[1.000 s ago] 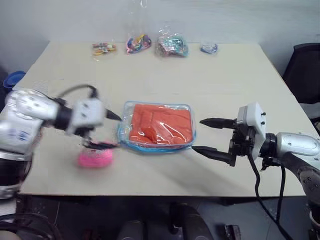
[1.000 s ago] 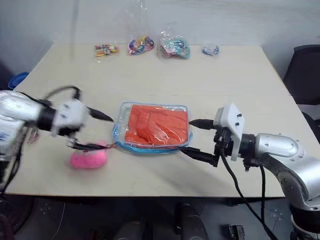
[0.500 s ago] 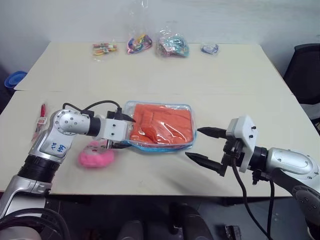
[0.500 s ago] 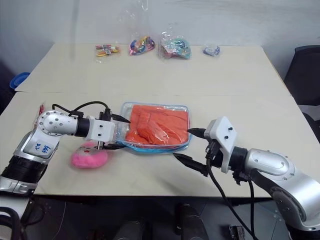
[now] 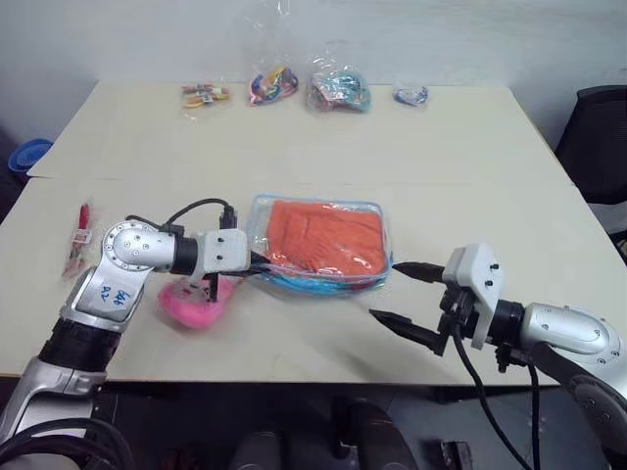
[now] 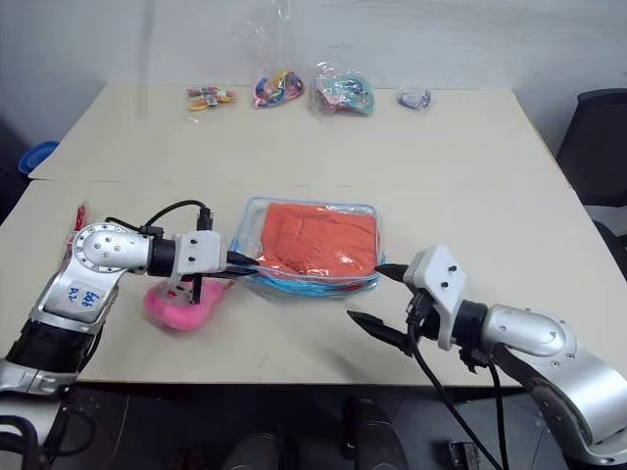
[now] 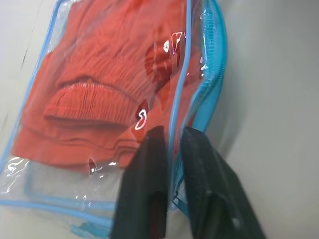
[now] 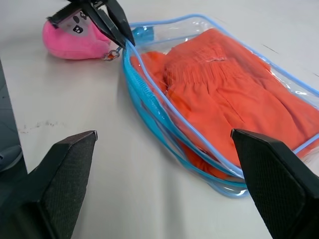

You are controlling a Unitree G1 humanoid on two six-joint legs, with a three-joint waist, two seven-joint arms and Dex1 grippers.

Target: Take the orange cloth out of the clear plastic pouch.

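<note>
Along the table's [image 5: 441,166] far edge lie four small clear bags of colourful items [image 5: 203,94] [image 5: 271,84] [image 5: 337,89] [image 5: 410,94], a red packet [image 5: 77,238] lies at its left edge, a blue thing [image 5: 26,154] shows beyond the far left corner, and a black chair [image 5: 598,142] stands off the right edge.

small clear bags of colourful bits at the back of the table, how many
4, in a row along the far edge: one at the left, one, one, and the smallest at the right.

Bright even light, soft shadows, sharp
</note>
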